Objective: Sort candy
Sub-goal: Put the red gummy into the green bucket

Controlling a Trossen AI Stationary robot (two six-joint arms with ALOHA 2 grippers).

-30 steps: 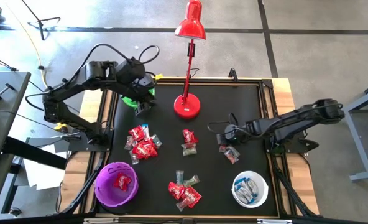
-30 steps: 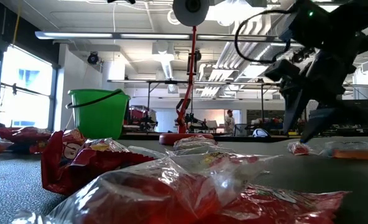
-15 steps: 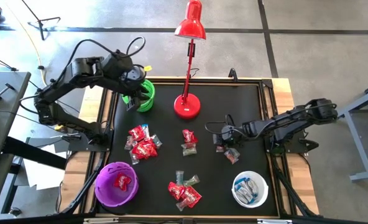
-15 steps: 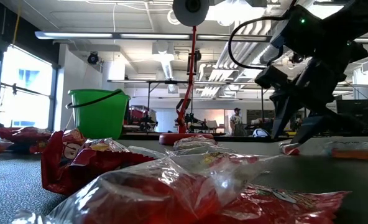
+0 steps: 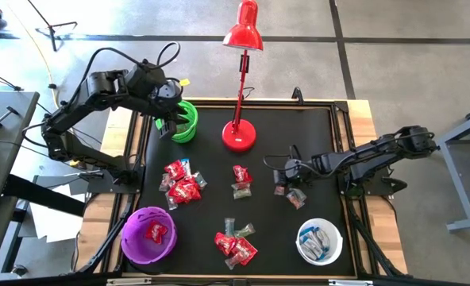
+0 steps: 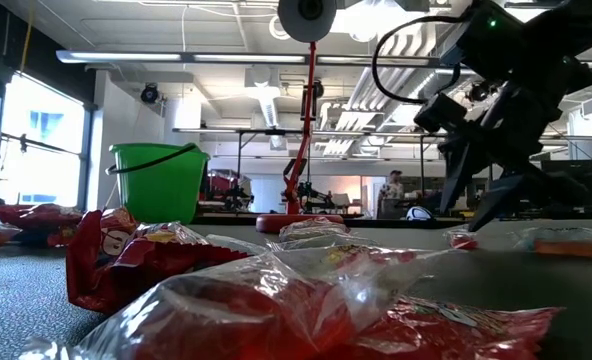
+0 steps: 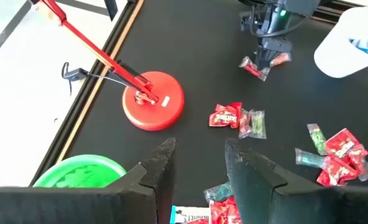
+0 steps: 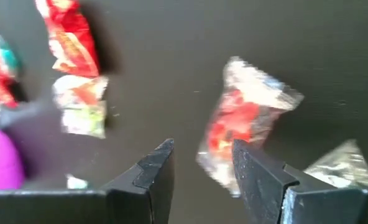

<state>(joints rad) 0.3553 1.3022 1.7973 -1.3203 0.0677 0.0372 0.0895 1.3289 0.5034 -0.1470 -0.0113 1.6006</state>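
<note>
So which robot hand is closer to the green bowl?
The left. The left gripper hovers right beside the green bowl, while the right gripper is far across the table by some candy.

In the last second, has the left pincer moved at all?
Yes. In the high view the left pincer has shifted slightly over the black mat, beside the green bowl, away from the red lamp base.

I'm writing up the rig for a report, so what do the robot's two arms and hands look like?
Both arms are dark, near-black jointed links with black cables looping loosely off them. The left hand and the right hand each end in two flat, dark, angular fingers. A small green light glows on the right arm's wrist. No other markings are legible.
</note>
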